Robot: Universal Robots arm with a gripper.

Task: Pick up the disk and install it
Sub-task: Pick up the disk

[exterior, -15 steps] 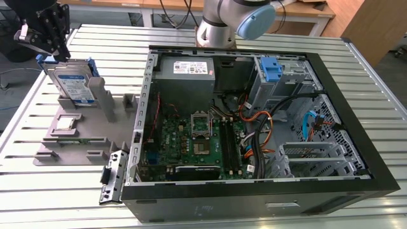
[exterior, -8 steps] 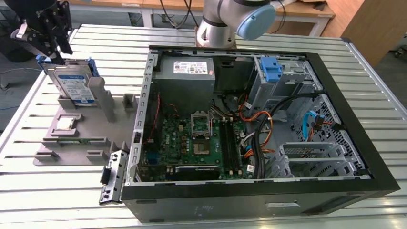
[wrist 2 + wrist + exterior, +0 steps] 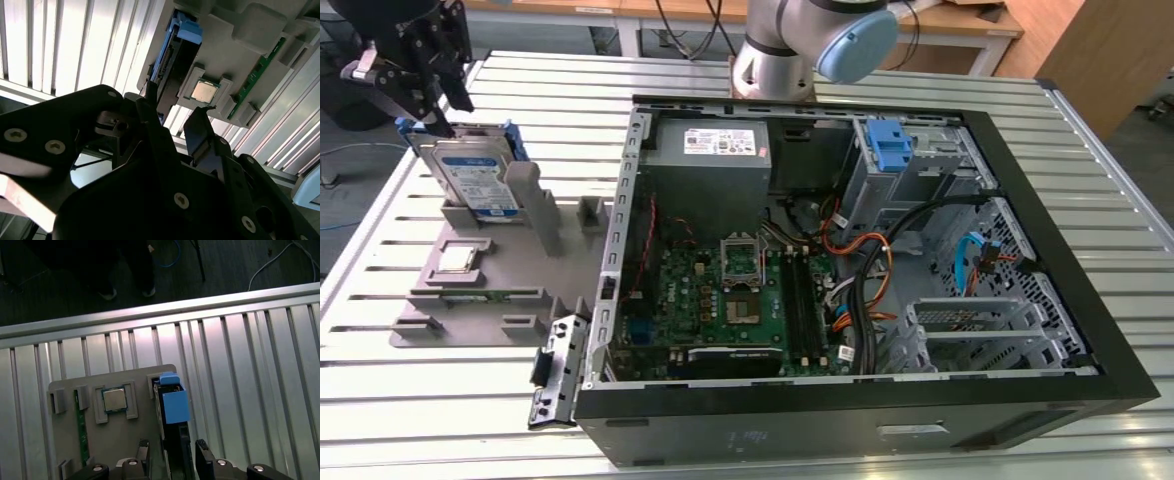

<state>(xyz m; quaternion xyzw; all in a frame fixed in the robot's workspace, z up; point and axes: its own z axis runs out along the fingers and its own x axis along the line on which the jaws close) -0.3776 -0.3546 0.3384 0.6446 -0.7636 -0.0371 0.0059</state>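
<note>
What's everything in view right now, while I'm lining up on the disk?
disk: one, silver with blue carrier, standing on edge in the fixture
fixture: one, grey, at the exterior view's left
processor chip: one, silver, in a fixture pocket
memory stick: one, green, in the fixture
computer case: one, black, open
power supply: one, grey, inside the case
bracket: one, blue, inside the case
table: one, silver slats
arm: one, grey and blue, behind the case
gripper: one, black, open, over the disk

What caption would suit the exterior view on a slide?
Open gripper poised over the disk, upright in a grey holder beside the open computer case.
</note>
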